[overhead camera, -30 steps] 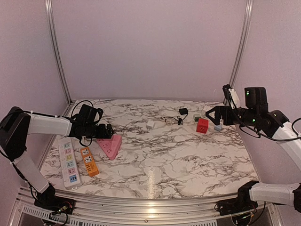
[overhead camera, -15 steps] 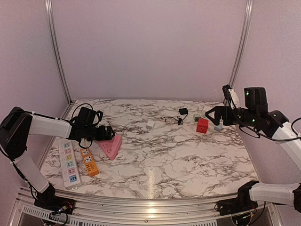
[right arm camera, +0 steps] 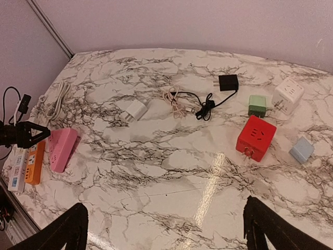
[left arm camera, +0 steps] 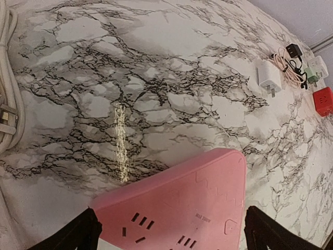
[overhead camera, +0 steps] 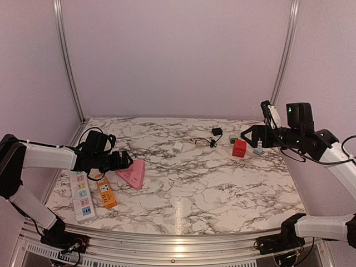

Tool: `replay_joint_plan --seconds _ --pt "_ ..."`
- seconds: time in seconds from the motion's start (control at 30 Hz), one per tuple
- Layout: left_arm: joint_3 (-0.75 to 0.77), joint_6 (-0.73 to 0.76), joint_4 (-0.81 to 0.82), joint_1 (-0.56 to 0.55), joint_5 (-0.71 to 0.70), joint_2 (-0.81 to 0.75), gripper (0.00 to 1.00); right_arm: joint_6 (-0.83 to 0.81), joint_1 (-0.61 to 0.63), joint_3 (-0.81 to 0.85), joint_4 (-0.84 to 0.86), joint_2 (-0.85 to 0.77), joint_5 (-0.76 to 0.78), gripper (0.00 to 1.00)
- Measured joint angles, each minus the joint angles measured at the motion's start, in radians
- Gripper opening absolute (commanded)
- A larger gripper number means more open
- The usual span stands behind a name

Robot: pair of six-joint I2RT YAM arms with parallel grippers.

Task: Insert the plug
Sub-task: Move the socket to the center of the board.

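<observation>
At the lower left of the top view, a white strip (overhead camera: 79, 196) and an orange strip (overhead camera: 105, 191) lie side by side on the marble table (overhead camera: 211, 189). Just above them the left gripper (overhead camera: 125, 161) hangs low at the pink strip (overhead camera: 133, 173), its jaws spread wide and empty; I cannot tell whether they touch it. Above centre, the white plug (overhead camera: 178, 147) lies loose on the table, near a coiled cable (overhead camera: 201, 141). At the right, the red cube (overhead camera: 239, 148) sits just beneath the right gripper (overhead camera: 247, 136), which is raised, wide open and holding nothing.
</observation>
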Motion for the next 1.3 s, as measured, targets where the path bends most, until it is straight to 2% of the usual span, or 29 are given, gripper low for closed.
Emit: replay_joint_plan --seconds 0.2,0.7,1.0,1.3 --pt "-0.012 -0.021 0.000 -0.019 -0.013 -0.023 0.99 0.008 0.000 0.000 0.009 0.007 -0.006 0.99" --pt "-0.011 0.056 0.000 -0.024 -0.143 0.003 0.99 0.014 0.000 0.000 0.009 0.012 -0.021 0.98" --pt "-0.027 0.031 0.021 -0.031 -0.100 0.039 0.99 0.017 0.000 -0.010 0.012 0.000 -0.022 0.99" --pt "-0.084 -0.044 0.053 -0.117 -0.071 0.021 0.99 0.039 0.000 -0.057 0.047 -0.003 -0.037 0.98"
